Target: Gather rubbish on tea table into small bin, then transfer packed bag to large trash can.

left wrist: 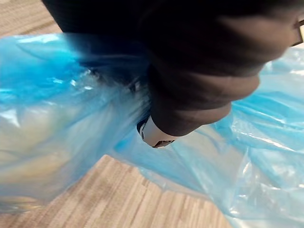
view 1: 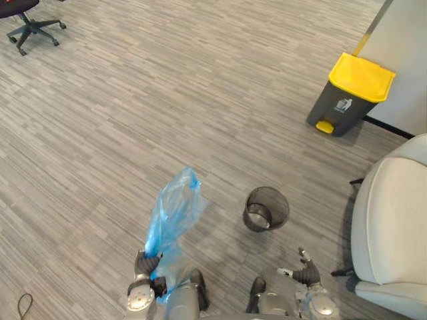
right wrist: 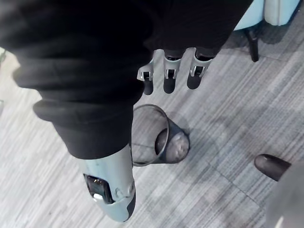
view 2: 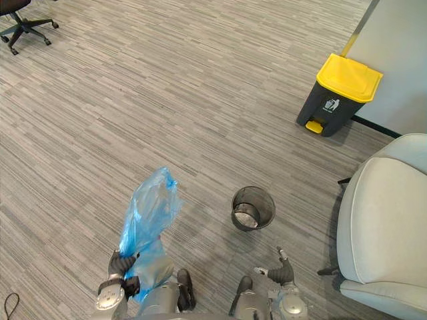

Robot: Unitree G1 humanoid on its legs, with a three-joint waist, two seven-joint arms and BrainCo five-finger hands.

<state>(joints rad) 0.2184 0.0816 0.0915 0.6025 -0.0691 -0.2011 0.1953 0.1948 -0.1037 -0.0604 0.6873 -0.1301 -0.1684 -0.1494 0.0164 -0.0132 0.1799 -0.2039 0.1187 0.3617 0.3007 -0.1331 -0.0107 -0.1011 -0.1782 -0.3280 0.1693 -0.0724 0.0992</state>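
At the bottom of the frame, left of centre, you have the left hand closed round the neck of the blue bag. Its fingers are curled tight on the gathered plastic. Most of the thin, see-through bag stands up above the hand and leans toward the right of the frame, while a shorter part hangs below the grip. In the left wrist view the blue film wraps around the hand's dark cover on both sides.

At the bottom right of centre you see the right hand, held low over the floor. Its fingers are straight and relaxed, the thumb is apart from them, and it holds nothing. The right wrist view shows the same.

Just beyond the right hand, near the middle of the frame, the small bin stands on the floor. It is black wire mesh with its mouth open upward, and it is to the right of the bag without touching it. A pale grey armchair takes up the lower right edge, well to the right of the bin.

Farther off, in the upper right, the large trash can sits against a pale wall. It is dark grey with a yellow lid, which is down, and a yellow pedal. In the far upper left corner you can make out the base of a black office chair.
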